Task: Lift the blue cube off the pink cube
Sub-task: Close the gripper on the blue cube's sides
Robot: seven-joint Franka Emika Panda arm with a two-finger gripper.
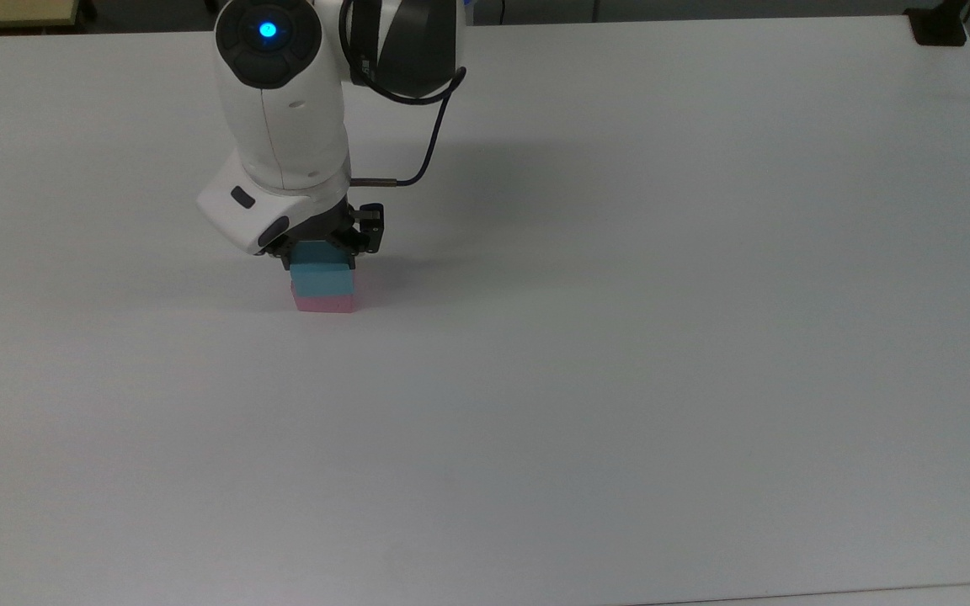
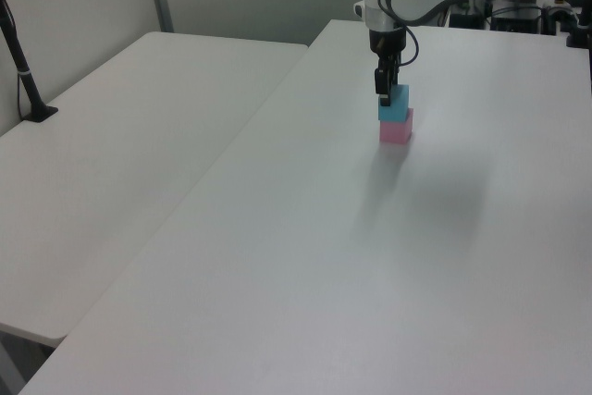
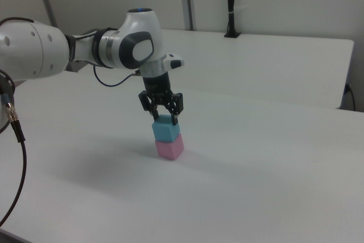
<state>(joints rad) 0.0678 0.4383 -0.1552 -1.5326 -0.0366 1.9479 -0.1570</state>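
The light blue cube [image 3: 165, 131], matte and plain, sits on the pink cube [image 3: 169, 148]. The tool [image 3: 164, 118] is released, its fingers straddling the blue cube's top.

White table [image 1: 620, 379] across the frame, second white table [image 2: 111, 154] left in the left view, black post [image 2: 23, 67] at its left edge.

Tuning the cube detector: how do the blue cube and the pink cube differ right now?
Colour: the blue cube is light sky blue, the pink cube pink. Position: the blue cube sits on top, the pink cube rests on the white table. Contact: the gripper straddles the blue cube's upper part, not the pink cube. Shared: similar size, plain matte faces.
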